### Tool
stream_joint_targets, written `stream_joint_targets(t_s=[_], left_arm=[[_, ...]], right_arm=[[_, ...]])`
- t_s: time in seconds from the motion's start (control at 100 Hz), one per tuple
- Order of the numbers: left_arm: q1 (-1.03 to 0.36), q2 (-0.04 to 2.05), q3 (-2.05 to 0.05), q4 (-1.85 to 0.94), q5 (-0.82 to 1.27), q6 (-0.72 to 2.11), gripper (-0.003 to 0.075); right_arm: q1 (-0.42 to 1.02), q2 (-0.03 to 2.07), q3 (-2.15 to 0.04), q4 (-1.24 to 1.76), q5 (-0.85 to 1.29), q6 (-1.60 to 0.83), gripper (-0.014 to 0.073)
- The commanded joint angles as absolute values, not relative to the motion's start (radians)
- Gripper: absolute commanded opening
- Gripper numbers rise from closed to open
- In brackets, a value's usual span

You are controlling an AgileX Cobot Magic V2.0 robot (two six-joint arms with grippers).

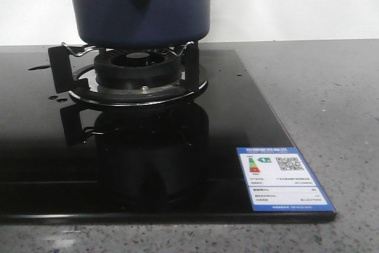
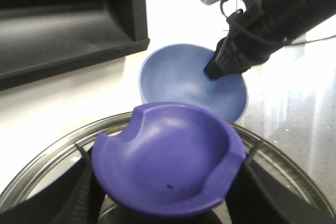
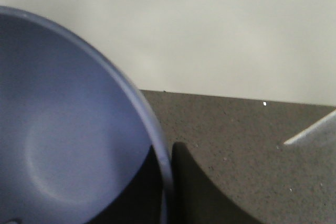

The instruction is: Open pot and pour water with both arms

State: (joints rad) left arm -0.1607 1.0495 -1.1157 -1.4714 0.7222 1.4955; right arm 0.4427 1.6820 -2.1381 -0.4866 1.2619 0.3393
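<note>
In the left wrist view the right arm [image 2: 283,9] is matte black and chunky, with thin black cables looped along it, a small silver metal block near its top, and a tapering black hand [image 2: 220,66].

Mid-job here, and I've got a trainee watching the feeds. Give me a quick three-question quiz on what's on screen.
1. True or false: the pot stands over the burner.
2. Where is the energy label on the black cooktop? A) near right corner B) far left corner C) under the burner
3. In the left wrist view, which vessel does the right tool reach?

Key: 1 true. 2 A. 3 the light blue bowl.
</note>
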Motion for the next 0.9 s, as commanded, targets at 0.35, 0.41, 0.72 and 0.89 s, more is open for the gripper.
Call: stream_joint_targets(t_s=[0.35,0.41,0.72,0.89], left_arm=[[-0.259,1.111,-1.146,-1.547,0.676,1.562,0.0179],[-0.273,1.119,-1.146,-1.547,0.669,1.572,0.0179],[-0.291,1.214,-1.146,-1.612,0.668,1.653,0.0179],[-0.291,1.268,-1.146,-1.674,0.721,1.711,0.0179]], right_arm=[[0.088,1.371,-1.636,-0.16,1.199,0.205,-0.0043],[0.047,1.309,-1.505,-0.136,1.144,0.205,-0.0043],[-0.102,1.171,-1.045,-0.04,0.989,0.203,-0.0043],[-0.108,1.171,-1.0,-0.026,0.94,0.203,-0.0041]])
